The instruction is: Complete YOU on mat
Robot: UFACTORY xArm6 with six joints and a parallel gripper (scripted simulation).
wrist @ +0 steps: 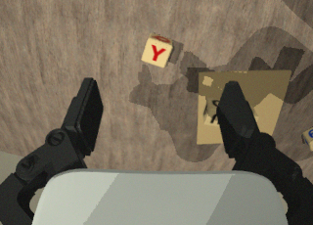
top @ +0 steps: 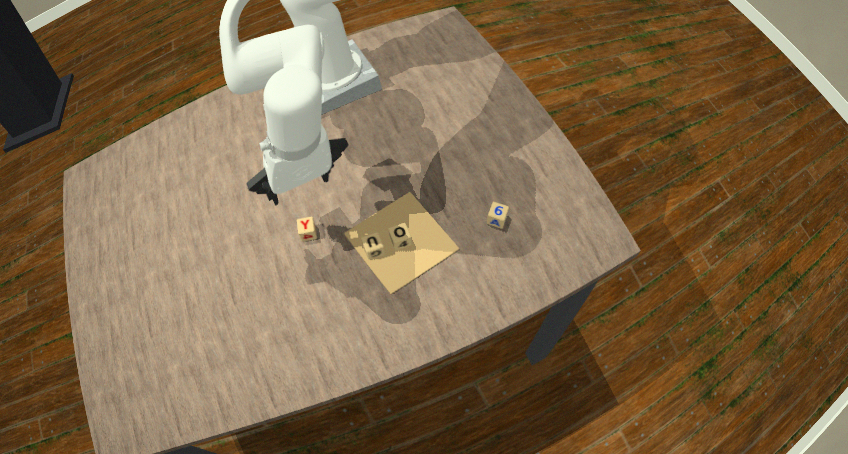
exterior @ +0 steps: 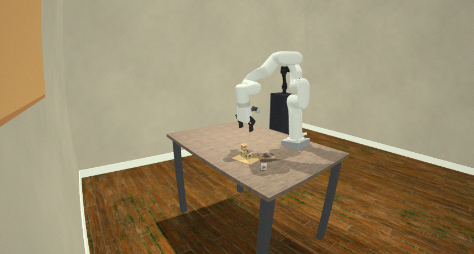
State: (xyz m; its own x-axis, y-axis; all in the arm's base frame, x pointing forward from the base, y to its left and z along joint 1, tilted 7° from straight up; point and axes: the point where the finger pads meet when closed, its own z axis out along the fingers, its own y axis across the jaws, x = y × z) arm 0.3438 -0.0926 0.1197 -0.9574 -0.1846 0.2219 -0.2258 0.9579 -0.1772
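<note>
A tan mat (top: 406, 248) lies on the table. Two blocks stand on it side by side: the U block (top: 373, 244) and the O block (top: 400, 233). The Y block (top: 306, 227), with a red Y on top, lies on the bare table beside the mat's left corner; it also shows in the wrist view (wrist: 156, 52). A block with a blue 6 (top: 498, 214) lies on the table right of the mat. My gripper (top: 295, 183) is open and empty, high above the table, on the base side of the Y block. The mat shows partly behind the right finger in the wrist view (wrist: 243, 107).
The robot base (top: 351, 81) stands at the table's far edge. A dark cabinet (exterior: 279, 112) stands on the floor behind the table. The arm's shadows fall across the mat and the table around it.
</note>
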